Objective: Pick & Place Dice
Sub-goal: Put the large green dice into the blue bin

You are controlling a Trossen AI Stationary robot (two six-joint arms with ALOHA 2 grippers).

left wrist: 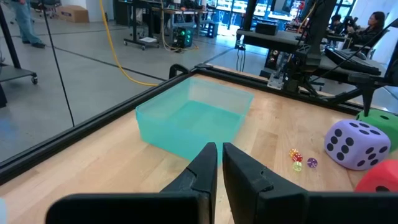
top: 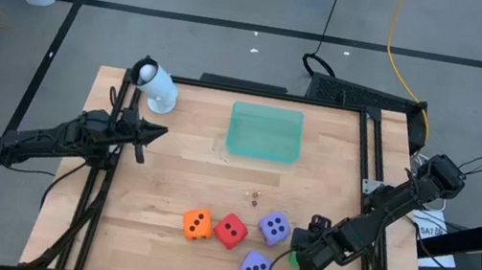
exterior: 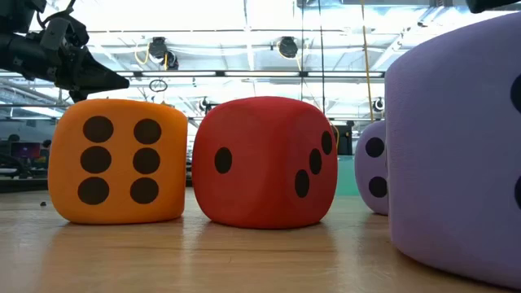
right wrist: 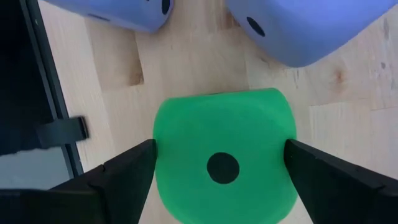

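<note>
My right gripper (right wrist: 217, 165) is standing spread around the green die (right wrist: 222, 152) at the near right part of the table (top: 166, 181).

The green die is lying on the wood with one dark pip facing my wrist camera, and my two fingers (right wrist: 127, 171) are standing on either side of it, very close to its sides; I cannot tell if they are touching it. Just beside it, the two purple dice (top: 274, 227) are sitting, one toward the table middle and one nearer the front edge (top: 255, 268). Further left, the red die (top: 230, 231) and the orange die (top: 197, 224) are resting side by side. A teal tray (top: 265, 131) is sitting at the far middle of the table. My left gripper (top: 140, 151) is waiting over the left side, its fingers pressed together, holding nothing.
</note>
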